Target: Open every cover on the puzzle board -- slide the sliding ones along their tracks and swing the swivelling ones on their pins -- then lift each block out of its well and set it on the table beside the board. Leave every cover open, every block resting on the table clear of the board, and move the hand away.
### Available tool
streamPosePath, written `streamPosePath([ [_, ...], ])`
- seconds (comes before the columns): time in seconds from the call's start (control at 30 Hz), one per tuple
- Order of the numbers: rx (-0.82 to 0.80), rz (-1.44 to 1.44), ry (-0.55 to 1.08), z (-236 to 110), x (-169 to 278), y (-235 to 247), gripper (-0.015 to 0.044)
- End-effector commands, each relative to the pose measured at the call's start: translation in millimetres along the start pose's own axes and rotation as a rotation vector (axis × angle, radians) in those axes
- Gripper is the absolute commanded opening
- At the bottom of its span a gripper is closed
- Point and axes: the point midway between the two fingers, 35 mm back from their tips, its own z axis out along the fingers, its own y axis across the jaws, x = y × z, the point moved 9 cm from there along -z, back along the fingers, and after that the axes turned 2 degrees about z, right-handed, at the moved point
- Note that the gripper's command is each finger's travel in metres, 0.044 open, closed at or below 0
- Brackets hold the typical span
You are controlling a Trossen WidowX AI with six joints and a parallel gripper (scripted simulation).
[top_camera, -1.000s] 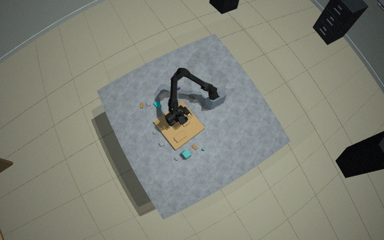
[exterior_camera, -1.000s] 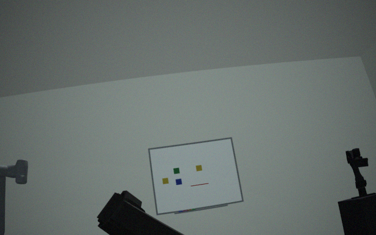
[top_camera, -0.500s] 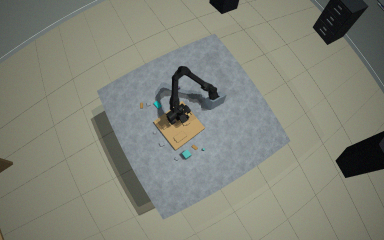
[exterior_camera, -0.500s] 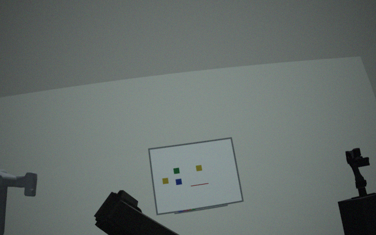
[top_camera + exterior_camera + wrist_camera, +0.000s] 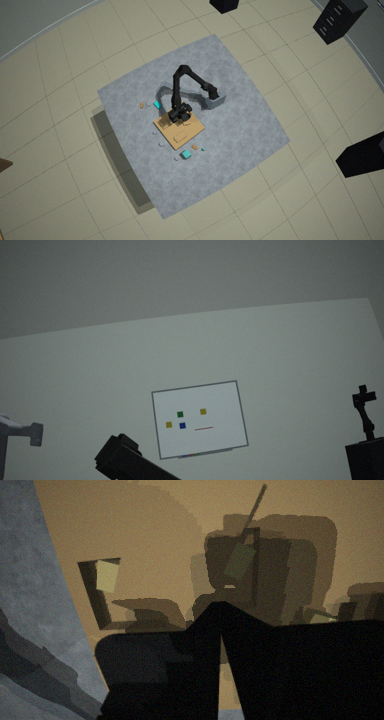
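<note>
The wooden puzzle board lies on the grey table. My gripper is shut and empty, above the board; in the top view the arm hides its fingertips and part of the board. In the wrist view a pale yellow piece sits in a dark-edged recess at the left. A dim greenish piece lies in shadow ahead of the fingers, by a slanting dark groove. Another pale patch shows partly at the right. Which pieces are blocks or covers I cannot tell. A rectangle outline marks the board's near part.
Around the board on the table lie a teal block, a teal piece, a small teal piece, two orange pieces and several small grey pieces. The exterior view shows a wall and whiteboard, not the puzzle board.
</note>
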Motion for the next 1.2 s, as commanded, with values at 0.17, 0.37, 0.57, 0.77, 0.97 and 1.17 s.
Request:
streamPosePath([
  [0.17, -0.005, -0.008, 0.004, 1, -1, 11, 0.0000],
  [0.37, -0.005, -0.008, 0.004, 1, -2, 18, 0.0000],
  [0.57, -0.006, -0.008, 0.004, 1, -4, 26, 0.0000],
  [0.77, -0.006, -0.009, 0.003, 1, -5, 30, 0.0000],
  [0.97, -0.006, -0.009, 0.003, 1, -8, 36, 0.0000],
  [1.17, -0.006, -0.009, 0.003, 1, -11, 43, 0.0000],
])
